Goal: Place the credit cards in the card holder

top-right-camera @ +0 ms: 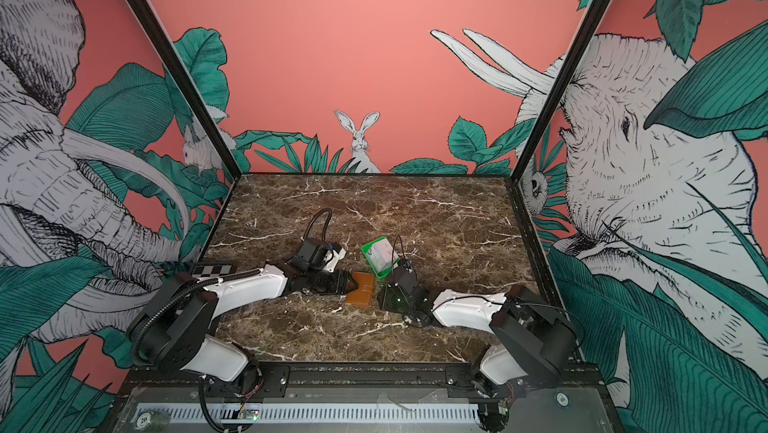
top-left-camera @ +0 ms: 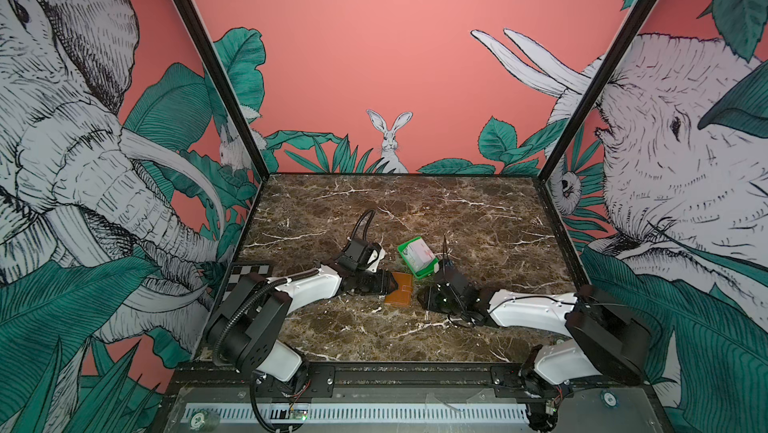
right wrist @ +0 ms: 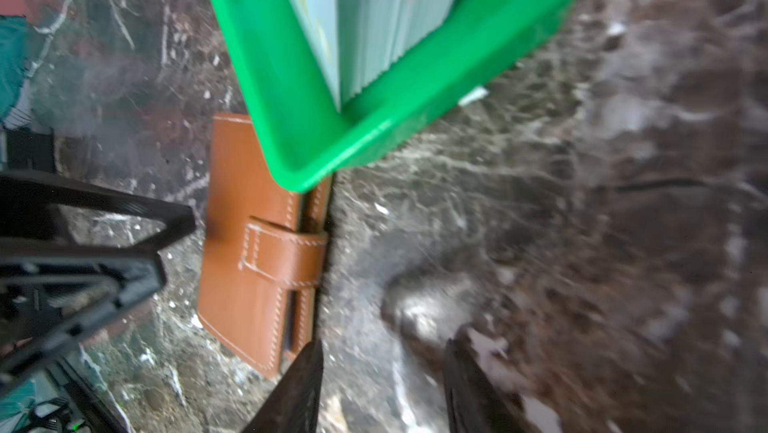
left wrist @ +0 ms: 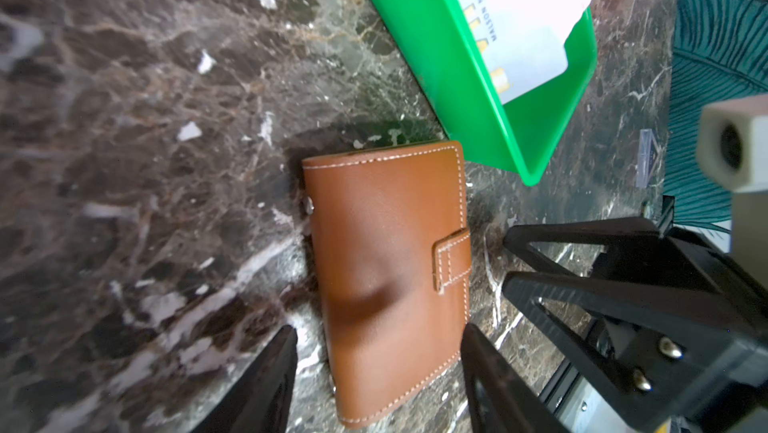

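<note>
The card holder [top-left-camera: 400,291] [top-right-camera: 360,294] is a tan folding wallet, lying shut on the marble with its strap fastened. My left gripper [left wrist: 379,329] [top-left-camera: 395,281] is open and straddles one end of it [left wrist: 386,252]; one finger touches the stitched edge and the other stands apart. My right gripper [right wrist: 384,343] [top-left-camera: 420,296] is open just off the wallet's strap side [right wrist: 257,252], with only marble between its fingers. The credit cards [top-left-camera: 417,253] [left wrist: 528,15] [right wrist: 374,15] are a pale stack standing in the green tray [top-left-camera: 428,272] [left wrist: 436,78].
The green tray [right wrist: 270,78] touches or overlaps the far corner of the wallet. A checkerboard plate [top-left-camera: 247,272] lies at the left edge of the marble table [top-left-camera: 415,210]. Patterned walls close off the left, right and back.
</note>
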